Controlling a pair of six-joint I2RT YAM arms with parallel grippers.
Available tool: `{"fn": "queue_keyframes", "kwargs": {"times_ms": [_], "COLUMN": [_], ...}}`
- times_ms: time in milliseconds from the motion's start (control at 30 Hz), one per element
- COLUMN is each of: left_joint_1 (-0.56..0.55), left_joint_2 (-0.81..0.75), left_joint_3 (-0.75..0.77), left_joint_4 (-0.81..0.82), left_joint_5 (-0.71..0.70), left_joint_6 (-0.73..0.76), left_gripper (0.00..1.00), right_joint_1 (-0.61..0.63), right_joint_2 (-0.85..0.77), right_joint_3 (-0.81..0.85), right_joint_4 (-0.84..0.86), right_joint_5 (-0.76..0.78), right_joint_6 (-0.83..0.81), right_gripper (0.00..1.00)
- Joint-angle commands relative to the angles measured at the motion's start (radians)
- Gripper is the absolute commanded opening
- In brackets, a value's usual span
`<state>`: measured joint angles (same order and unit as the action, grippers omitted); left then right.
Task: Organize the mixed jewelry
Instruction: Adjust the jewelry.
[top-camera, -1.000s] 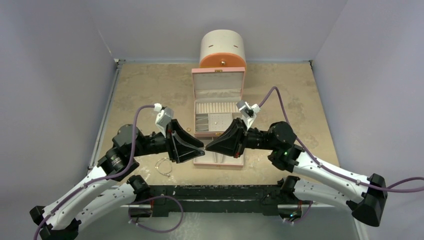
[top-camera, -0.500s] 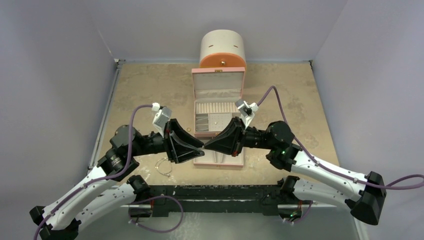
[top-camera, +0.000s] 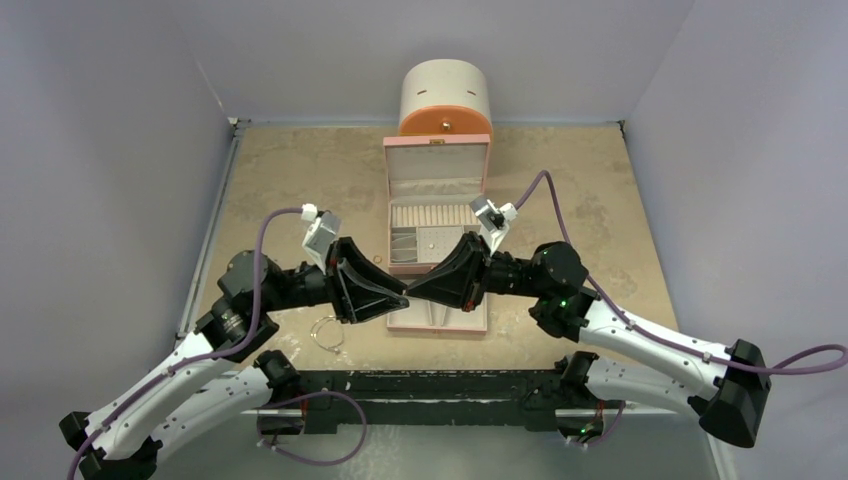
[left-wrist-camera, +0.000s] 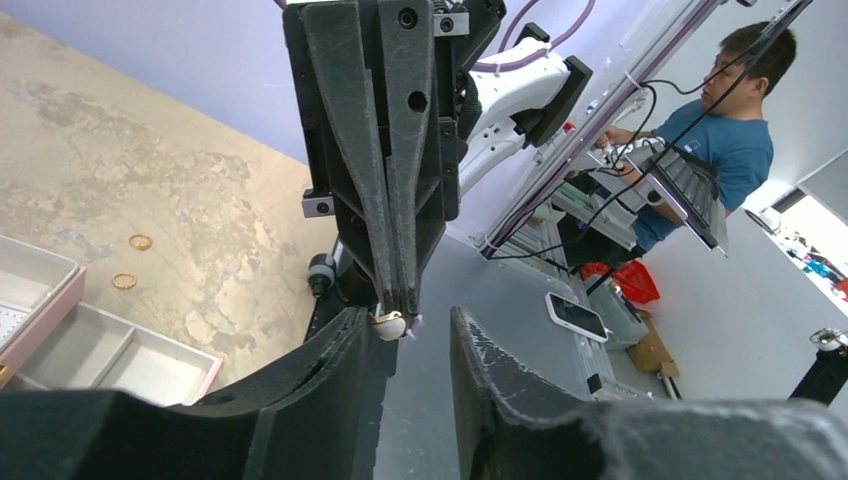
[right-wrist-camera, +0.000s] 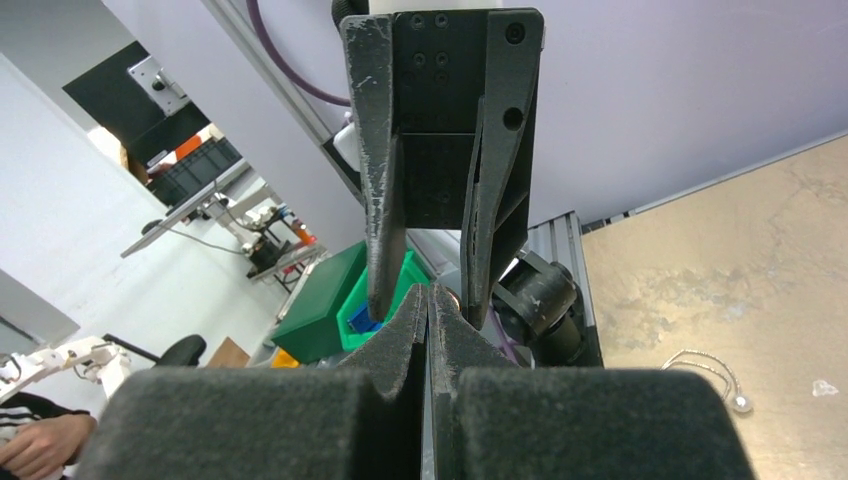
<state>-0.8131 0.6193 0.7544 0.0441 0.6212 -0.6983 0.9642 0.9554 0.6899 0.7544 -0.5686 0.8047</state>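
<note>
Looks like a mid-air handoff. A tiny stud (left-wrist-camera: 388, 322) is pinched at the very tip of the right gripper (right-wrist-camera: 430, 300), which is clamped tight, high above the table. The left gripper (left-wrist-camera: 410, 330) is spread apart around those tips, probably so the stud can be regripped. The bangle (top-camera: 327, 333) is seen lying on the table (top-camera: 300, 180), near the left arm.

Plain lavender-grey walls (top-camera: 110, 150) box in a mottled tan tabletop (top-camera: 300, 180), evenly lit, no hard shadows. Beyond the enclosure is a lab: man in blue shirt (left-wrist-camera: 735, 130), phone (left-wrist-camera: 575, 315) on a grey surface, pale floor (left-wrist-camera: 720, 330), green bin (right-wrist-camera: 325, 300).
</note>
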Motion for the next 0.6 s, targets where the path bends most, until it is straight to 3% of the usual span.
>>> {"fn": "queue_keyframes", "kwargs": {"times_ms": [0,333,567], "left_joint_1": [-0.004,-0.004,-0.004], "left_joint_2": [0.006,0.020,0.021], "left_joint_3": [0.000,-0.004,0.000], "left_joint_4": [0.065,0.083,0.084], "left_joint_5": [0.020,0.039,0.037], "left_joint_6": [-0.022,-0.035,-0.035], "left_gripper": [0.32,0.00,0.00], "right_joint_1": [0.005,0.005,0.005], "right_joint_2": [-0.015,-0.030,-0.036], "right_joint_3": [-0.002,-0.014,-0.019], "right_joint_4": [0.055,0.039,0.036], "right_joint_5": [0.006,0.032,0.027], "right_joint_6": [0.005,-0.002,-0.004], "right_gripper": [0.00,0.00,0.00]}}
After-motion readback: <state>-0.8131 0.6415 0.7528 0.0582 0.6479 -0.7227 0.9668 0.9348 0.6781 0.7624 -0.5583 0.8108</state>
